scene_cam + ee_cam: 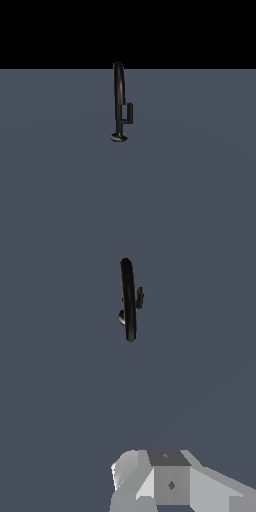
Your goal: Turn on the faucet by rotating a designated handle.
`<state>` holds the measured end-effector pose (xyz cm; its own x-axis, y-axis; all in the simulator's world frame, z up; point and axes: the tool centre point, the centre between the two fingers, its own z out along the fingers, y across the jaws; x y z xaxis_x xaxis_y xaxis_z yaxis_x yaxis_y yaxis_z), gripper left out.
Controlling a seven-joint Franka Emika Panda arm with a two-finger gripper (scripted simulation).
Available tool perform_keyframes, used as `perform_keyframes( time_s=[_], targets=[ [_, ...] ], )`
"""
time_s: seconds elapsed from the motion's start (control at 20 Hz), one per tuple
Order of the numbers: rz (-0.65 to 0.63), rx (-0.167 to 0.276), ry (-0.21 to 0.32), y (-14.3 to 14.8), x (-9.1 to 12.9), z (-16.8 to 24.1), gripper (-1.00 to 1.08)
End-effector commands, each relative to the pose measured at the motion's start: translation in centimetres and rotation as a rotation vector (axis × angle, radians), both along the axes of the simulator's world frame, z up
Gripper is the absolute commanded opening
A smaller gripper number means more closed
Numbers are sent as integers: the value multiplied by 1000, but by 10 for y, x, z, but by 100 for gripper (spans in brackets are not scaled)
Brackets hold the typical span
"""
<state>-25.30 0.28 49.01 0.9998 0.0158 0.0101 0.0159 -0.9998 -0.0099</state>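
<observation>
One faucet point(119, 100), one handle point(129, 113), one claw point(165, 481)

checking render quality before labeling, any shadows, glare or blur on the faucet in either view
Exterior view: flat, dim lighting, no cast shadow on the floor, the faucet nearly a silhouette, its handle soft-edged. Wrist view: faint gloss along the pipe, no glare; the gripper is evenly lit, cropped.

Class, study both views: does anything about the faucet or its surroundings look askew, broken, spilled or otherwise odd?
Nothing stands out. The faucet stands upright on its base disc, the handle sits parallel beside the pipe, and the grey floor shows no spill. The gripper is well apart from it.
</observation>
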Motion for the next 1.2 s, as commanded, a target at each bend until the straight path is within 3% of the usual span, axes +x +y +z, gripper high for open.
perform_keyframes(
  time_s=[0.0,0.55,1.15],
  targets=[
    [0,0,0,0,0,0,-100],
    [-35,32,39,4,17,-2,-100],
    [-153,141,172,12,73,-12,-100]
  ],
)
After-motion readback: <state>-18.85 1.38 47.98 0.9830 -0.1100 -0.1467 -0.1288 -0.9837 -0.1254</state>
